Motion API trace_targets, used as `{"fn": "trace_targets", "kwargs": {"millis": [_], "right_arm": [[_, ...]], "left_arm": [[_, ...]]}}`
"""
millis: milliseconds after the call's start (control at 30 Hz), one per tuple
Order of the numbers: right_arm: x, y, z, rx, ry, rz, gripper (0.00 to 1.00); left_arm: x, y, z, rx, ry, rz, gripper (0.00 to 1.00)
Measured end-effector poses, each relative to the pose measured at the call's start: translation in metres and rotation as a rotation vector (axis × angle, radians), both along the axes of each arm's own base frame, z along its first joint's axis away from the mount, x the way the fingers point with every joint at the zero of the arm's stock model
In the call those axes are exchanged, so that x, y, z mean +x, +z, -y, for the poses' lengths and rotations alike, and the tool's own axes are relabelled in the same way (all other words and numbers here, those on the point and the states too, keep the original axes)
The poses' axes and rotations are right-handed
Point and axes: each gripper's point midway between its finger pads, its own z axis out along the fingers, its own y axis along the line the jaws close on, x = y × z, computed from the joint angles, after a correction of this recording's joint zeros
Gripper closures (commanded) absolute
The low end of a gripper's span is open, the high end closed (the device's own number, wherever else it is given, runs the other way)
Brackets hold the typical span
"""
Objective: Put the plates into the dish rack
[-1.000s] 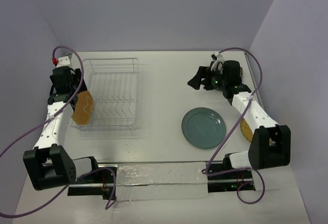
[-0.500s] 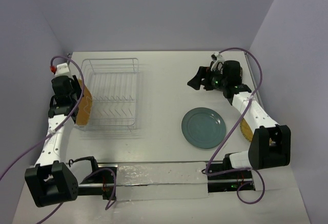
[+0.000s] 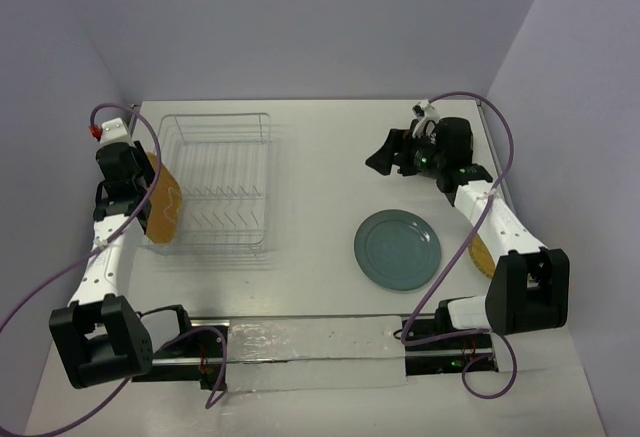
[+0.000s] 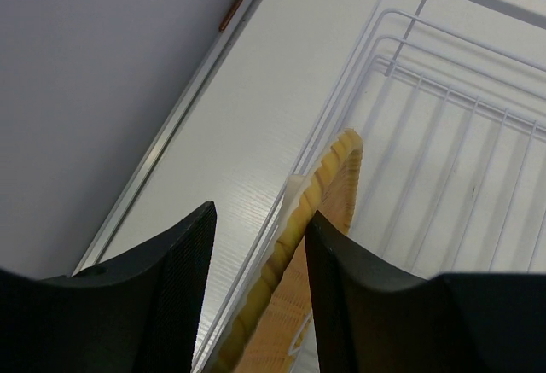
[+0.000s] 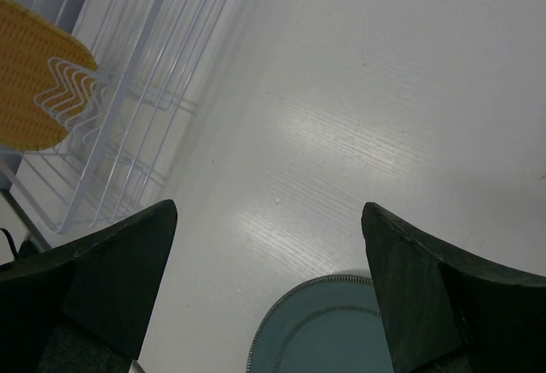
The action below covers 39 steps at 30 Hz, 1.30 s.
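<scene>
The woven tan plate (image 3: pixel 163 203) stands on edge along the left side of the white wire dish rack (image 3: pixel 216 116). In the left wrist view its rim (image 4: pixel 320 189) lies between my left gripper's (image 4: pixel 260 215) fingers. It touches the right finger, and a clear gap separates it from the left finger. In the top view my left gripper (image 3: pixel 143 187) is over the plate, open. The teal-grey plate (image 3: pixel 397 249) lies flat on the table, right of centre. My right gripper (image 3: pixel 383 162) hovers open and empty behind it. The small yellow-tan plate (image 3: pixel 479 253) peeks out behind the right arm. The black square plate is out of view.
The table's left edge strip (image 4: pixel 171 134) and the wall run close beside the rack (image 4: pixel 444 83). In the right wrist view the teal plate (image 5: pixel 333 330) is just below my right gripper (image 5: pixel 269 209), with the rack (image 5: pixel 145 66) and the woven plate (image 5: pixel 34 91) at far left.
My left arm has barely moved. The woven plate still stands on edge at the rack's left side. The right arm has not moved.
</scene>
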Motion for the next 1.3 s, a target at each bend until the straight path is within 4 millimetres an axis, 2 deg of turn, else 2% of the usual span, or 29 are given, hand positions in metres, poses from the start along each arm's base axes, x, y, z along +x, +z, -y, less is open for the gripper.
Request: {"fn": "trace_targets", "kwargs": {"millis": [133, 200, 233, 300, 467, 533, 633, 700, 767, 867, 967, 1133, 1200, 1300], "right_arm": [[0.000, 0.001, 0.000, 0.000, 0.000, 0.002, 0.04], [0.000, 0.001, 0.000, 0.000, 0.000, 0.003, 0.04], [0.000, 0.001, 0.000, 0.000, 0.000, 0.004, 0.04], [-0.001, 0.003, 0.000, 0.001, 0.000, 0.007, 0.04], [-0.002, 0.006, 0.000, 0.001, 0.000, 0.015, 0.03], [-0.002, 0.007, 0.000, 0.001, -0.001, 0.018, 0.03], [-0.002, 0.008, 0.001, 0.000, -0.006, 0.023, 0.01], [-0.002, 0.011, 0.003, -0.003, -0.017, 0.029, 0.01], [-0.002, 0.015, 0.005, -0.006, -0.032, 0.041, 0.00], [-0.004, 0.027, 0.008, -0.006, -0.054, 0.070, 0.00], [-0.006, 0.037, 0.012, -0.003, -0.088, 0.094, 0.00], [-0.008, 0.041, 0.028, 0.010, -0.212, 0.081, 0.01], [-0.012, 0.034, 0.040, 0.028, -0.281, 0.045, 0.01], [-0.025, 0.009, 0.061, 0.060, -0.394, -0.033, 0.01]], "left_arm": [[0.009, -0.001, -0.003, -0.002, 0.009, -0.012, 0.38], [0.011, -0.001, -0.004, -0.006, 0.019, -0.013, 0.12], [0.011, -0.001, -0.005, -0.009, 0.025, -0.012, 0.04], [0.010, -0.001, -0.006, -0.018, 0.038, -0.013, 0.01], [-0.001, 0.000, -0.014, -0.021, 0.110, -0.054, 0.01], [-0.006, 0.006, -0.018, -0.016, 0.145, -0.064, 0.01], [-0.009, 0.024, -0.021, -0.018, 0.177, -0.057, 0.01], [-0.010, 0.044, -0.022, -0.024, 0.193, -0.023, 0.01], [-0.010, 0.073, -0.022, -0.028, 0.197, 0.044, 0.01], [-0.019, 0.128, -0.016, -0.041, 0.180, 0.191, 0.01], [-0.036, 0.176, 0.002, -0.073, 0.098, 0.350, 0.01], [-0.054, 0.234, 0.052, -0.146, -0.156, 0.557, 0.01], [-0.051, 0.244, 0.073, -0.179, -0.263, 0.594, 0.01], [-0.030, 0.233, 0.119, -0.248, -0.432, 0.557, 0.01]]}}
